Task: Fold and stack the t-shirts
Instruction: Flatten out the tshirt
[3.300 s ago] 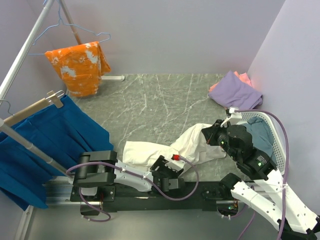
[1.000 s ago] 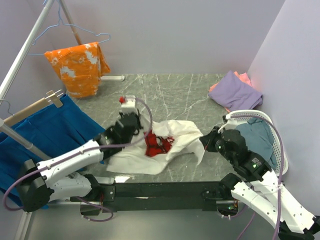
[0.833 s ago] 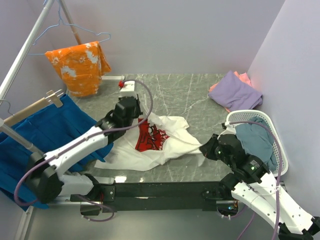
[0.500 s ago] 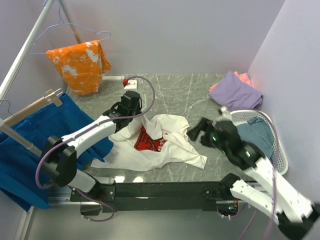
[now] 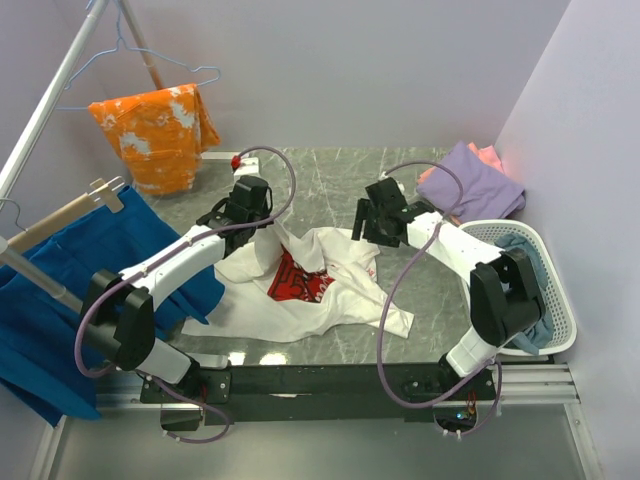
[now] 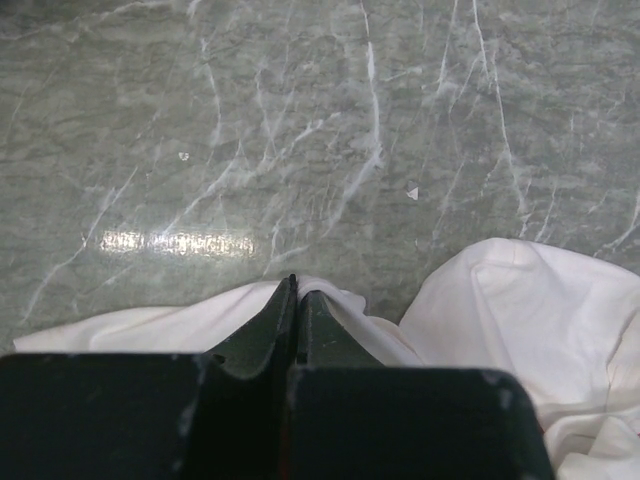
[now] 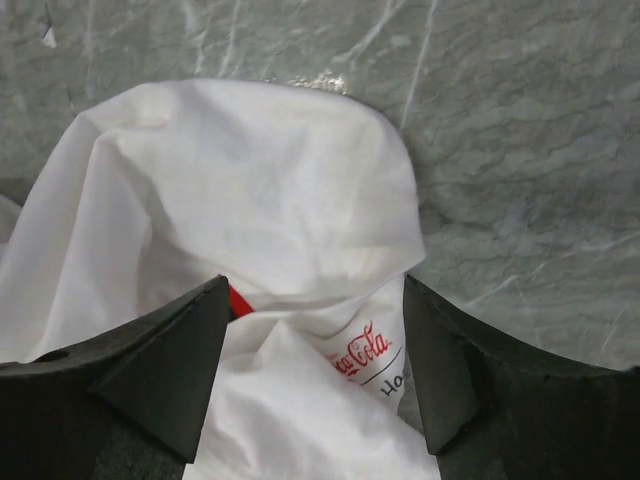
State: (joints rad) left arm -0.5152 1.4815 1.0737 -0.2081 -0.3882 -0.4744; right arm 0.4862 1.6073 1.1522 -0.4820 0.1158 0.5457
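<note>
Cloth of a grey-blue t-shirt [image 5: 525,250] lies in the white plastic mesh basket [image 5: 563,300] right of the table [image 5: 330,180], half hidden behind the right arm [image 5: 505,295]. We see the left end effector [image 6: 295,300] pinched closed on the crumpled white t-shirt with a red chest print [image 5: 345,300], mid-table, the right end effector [image 7: 315,285] spread open just above it. A purple t-shirt [image 5: 475,185] covers most of a salmon-pink one [image 5: 490,155].

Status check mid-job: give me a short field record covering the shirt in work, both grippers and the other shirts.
shirt in work: white cloth t-shirt with red chest print, crumpled, unfolded, mid-table
left gripper: shut on the shirt's far-left edge
right gripper: open, straddling white cloth
far right corner: plain purple t-shirt, salmon-pink t-shirt peeking out behind
white laundry basket: holds grey-blue t-shirt
</note>
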